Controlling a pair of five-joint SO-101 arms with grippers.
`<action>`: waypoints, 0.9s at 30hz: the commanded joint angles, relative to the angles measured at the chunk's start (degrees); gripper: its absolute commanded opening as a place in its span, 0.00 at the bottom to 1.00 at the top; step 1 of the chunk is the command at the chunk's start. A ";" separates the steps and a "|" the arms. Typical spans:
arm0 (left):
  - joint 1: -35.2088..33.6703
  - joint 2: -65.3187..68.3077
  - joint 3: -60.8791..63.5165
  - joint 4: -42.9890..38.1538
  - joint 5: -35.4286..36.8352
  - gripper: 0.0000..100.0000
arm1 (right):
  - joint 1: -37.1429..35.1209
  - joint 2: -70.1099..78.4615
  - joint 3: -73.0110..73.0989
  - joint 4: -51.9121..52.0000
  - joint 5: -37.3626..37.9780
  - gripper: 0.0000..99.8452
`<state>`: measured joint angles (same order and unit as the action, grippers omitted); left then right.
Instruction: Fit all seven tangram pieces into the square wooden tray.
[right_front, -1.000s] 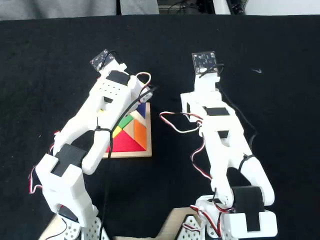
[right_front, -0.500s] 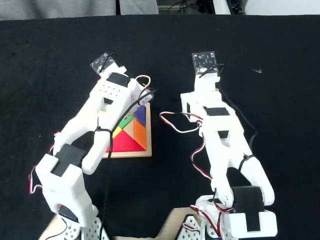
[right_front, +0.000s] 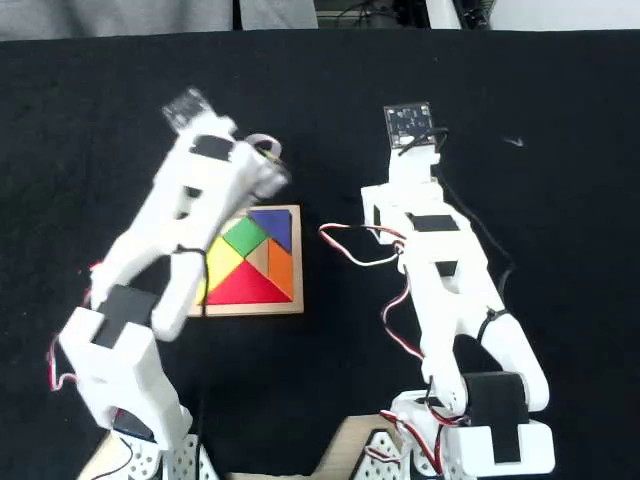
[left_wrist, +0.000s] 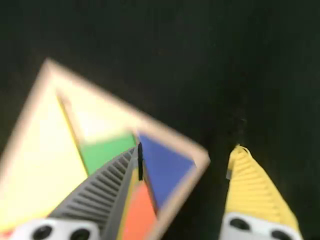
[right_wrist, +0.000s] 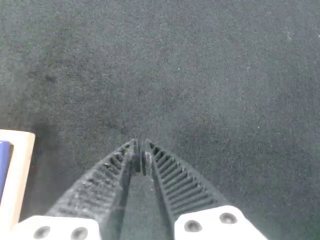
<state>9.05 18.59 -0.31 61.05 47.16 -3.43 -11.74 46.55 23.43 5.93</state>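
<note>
Wooden tray (right_front: 250, 309): on black table (right_front: 560, 200), partly under left arm. Pieces (right_front: 245, 284): flat inside tray; count unclear, arm covers some. Left gripper (left_wrist: 188, 150): jaws wide apart, empty, over the corner with the blue piece (left_wrist: 162, 167). Right gripper (right_wrist: 141, 145): jaws closed, empty, beside tray.

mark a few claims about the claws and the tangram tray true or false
The left claw is open and empty. True.
The right claw grips a tangram piece. False: it is shut on nothing, above the black cloth.
The blue piece lies in a corner of the tray. True.
The red piece lies outside the tray. False: it sits inside, along one edge.
</note>
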 joint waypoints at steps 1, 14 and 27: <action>-1.10 1.32 -4.26 -2.81 -6.15 0.28 | 0.18 -2.51 -1.36 -0.09 -0.09 0.02; 2.51 7.65 -5.93 -7.12 -6.15 0.28 | 0.18 -2.51 -1.27 -0.18 -0.09 0.02; 4.88 7.56 -5.93 -6.51 -6.33 0.28 | 0.18 -2.51 -1.36 -0.18 -0.09 0.02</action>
<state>12.92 26.86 -2.77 54.64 41.19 -3.43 -11.74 46.55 23.43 5.93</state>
